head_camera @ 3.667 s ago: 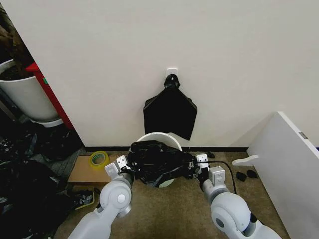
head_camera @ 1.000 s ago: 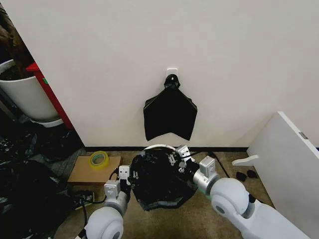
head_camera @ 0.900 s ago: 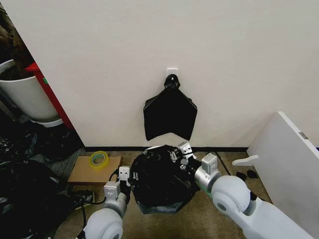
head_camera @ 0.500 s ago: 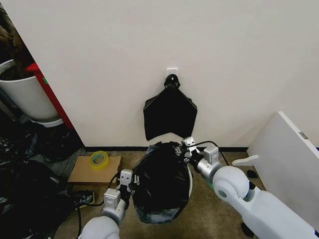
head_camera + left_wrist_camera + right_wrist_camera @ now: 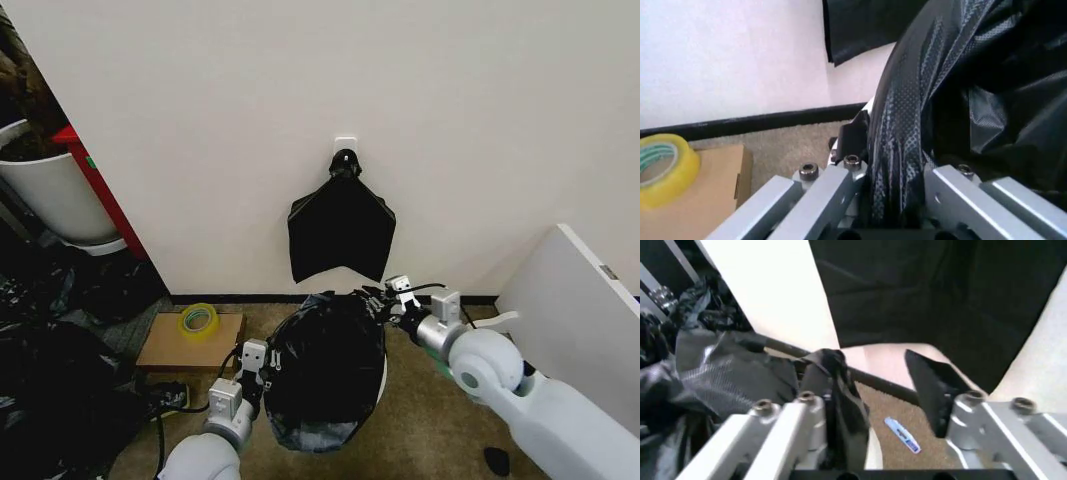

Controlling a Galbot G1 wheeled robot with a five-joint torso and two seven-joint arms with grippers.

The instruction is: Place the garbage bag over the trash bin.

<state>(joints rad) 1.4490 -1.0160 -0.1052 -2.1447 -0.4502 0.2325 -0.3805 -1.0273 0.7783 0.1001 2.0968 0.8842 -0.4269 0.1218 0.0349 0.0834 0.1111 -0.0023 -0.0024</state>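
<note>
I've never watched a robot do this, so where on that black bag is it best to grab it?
By its loose edge, from the sides. The garbage bag is thin crinkly film draped over the trash bin, so only gathered folds give purchase. The left pincer pinches the near left edge, the right pincer is open at the far edge by the wall.

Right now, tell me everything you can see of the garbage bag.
The garbage bag is thin, glossy, crinkled black film, stretched into a tall billowed shape over the trash bin, of which just a cream sliver shows at its right side. Its lower edge hangs rumpled near the carpet. The left gripper pinches the film at the bag's left side, a fold running between its fingers. The right gripper is open beside a twisted bit of the far upper edge, near the wall.
</note>
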